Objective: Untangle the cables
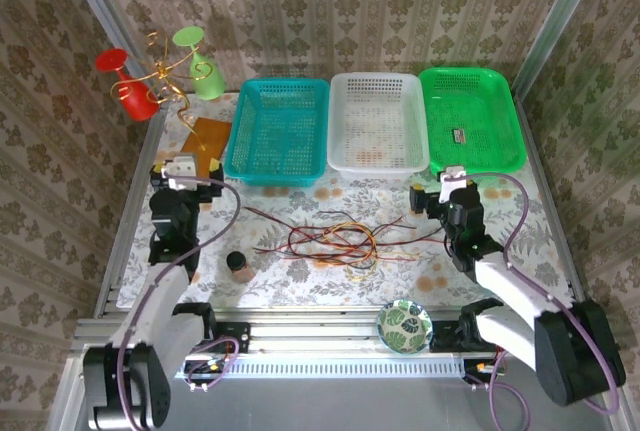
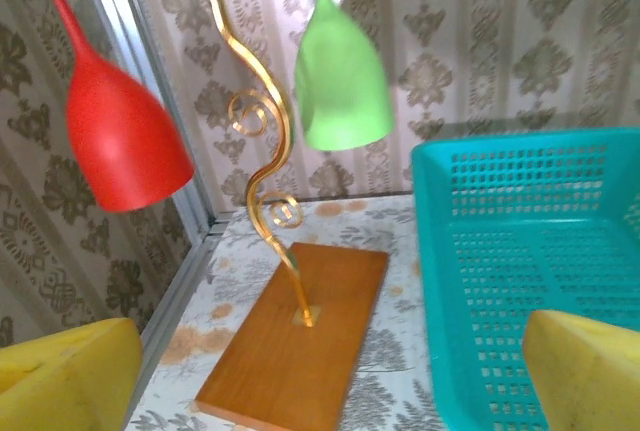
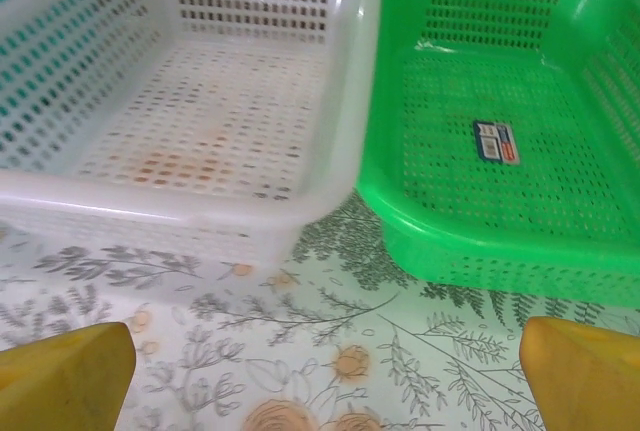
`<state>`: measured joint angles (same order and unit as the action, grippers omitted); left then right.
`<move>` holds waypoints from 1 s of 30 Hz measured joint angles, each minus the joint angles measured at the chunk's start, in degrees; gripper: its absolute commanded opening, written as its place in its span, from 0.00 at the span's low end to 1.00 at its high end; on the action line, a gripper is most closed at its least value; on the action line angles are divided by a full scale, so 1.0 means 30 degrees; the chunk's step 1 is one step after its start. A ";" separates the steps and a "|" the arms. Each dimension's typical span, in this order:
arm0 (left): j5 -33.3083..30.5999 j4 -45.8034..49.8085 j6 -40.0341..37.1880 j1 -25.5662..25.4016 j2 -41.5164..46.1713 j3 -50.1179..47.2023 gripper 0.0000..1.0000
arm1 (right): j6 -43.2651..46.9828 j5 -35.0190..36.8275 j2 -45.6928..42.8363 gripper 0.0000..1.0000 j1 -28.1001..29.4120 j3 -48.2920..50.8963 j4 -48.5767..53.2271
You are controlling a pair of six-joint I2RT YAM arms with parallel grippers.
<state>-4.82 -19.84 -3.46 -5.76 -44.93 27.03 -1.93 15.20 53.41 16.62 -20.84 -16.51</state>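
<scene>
cables (image 1: 335, 241) tangled mid-tabletop (image 1: 535, 226), between both claws, touching neither | left claw (image 1: 183, 169) spread apart | right claw (image 1: 452, 181) spread apart

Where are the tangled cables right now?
Top view: the cables lie mid-table, just on the arms' side of the teal basket and white basket, right of a small dark cylinder.

Maroon, black, orange cables (image 1: 330, 241); floral tablecloth (image 1: 385, 201)

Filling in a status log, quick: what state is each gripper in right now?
Left gripper: open, holding nothing.
Right gripper: open, holding nothing.
</scene>
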 measured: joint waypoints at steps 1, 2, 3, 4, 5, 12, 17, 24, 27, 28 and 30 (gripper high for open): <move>-0.0007 0.1195 0.0350 -0.0430 0.0262 0.0699 0.94 | -0.0022 0.0109 -0.0415 1.00 0.0364 -0.0379 0.0714; 0.0007 0.2208 0.0707 -0.0845 0.0393 0.1282 0.93 | -0.0066 0.0109 -0.0648 1.00 0.0612 -0.0699 0.1231; 0.0029 0.3242 0.1115 -0.1362 0.0430 0.1872 0.93 | -0.0066 0.0022 -0.0743 1.00 0.0860 -0.1180 0.1909; 0.0029 0.4211 0.1545 -0.1989 0.0423 0.2368 0.93 | -0.0029 -0.0233 -0.0678 1.00 0.1049 -0.1625 0.2499; 0.0036 0.4947 0.1858 -0.2514 0.0386 0.2681 0.93 | 0.0102 -0.0678 -0.0481 0.99 0.1202 -0.2135 0.3162; -0.0197 0.8444 0.4991 -0.7417 -0.0809 0.3279 0.92 | 0.2375 -0.6586 0.2586 0.89 0.3002 -0.5544 0.7351; -0.0561 0.9158 0.6623 -0.9799 -0.2361 0.3315 0.91 | 0.3781 -0.9245 0.5129 0.75 0.4299 -0.7023 0.9020; -0.0466 0.9282 0.8284 -1.0958 -0.3927 0.3344 0.88 | 0.4626 -1.0083 0.9959 0.61 0.4991 -0.9610 1.0564; -0.0401 0.9231 0.9041 -1.1038 -0.4080 0.3344 0.87 | 0.4736 -1.0054 1.1468 0.57 0.5056 -1.0455 1.1366; -0.0350 0.9187 0.9245 -1.1074 -0.4109 0.3344 0.87 | 0.4736 -1.0018 1.1868 0.56 0.5071 -1.0783 1.1693; -0.0313 0.9158 0.9551 -1.1096 -0.4116 0.3337 0.87 | 0.4736 -0.9989 1.2451 0.55 0.5136 -1.1329 1.2087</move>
<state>-5.76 7.64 25.19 -39.05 -57.28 37.04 12.27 -14.76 90.76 32.03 -54.83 19.75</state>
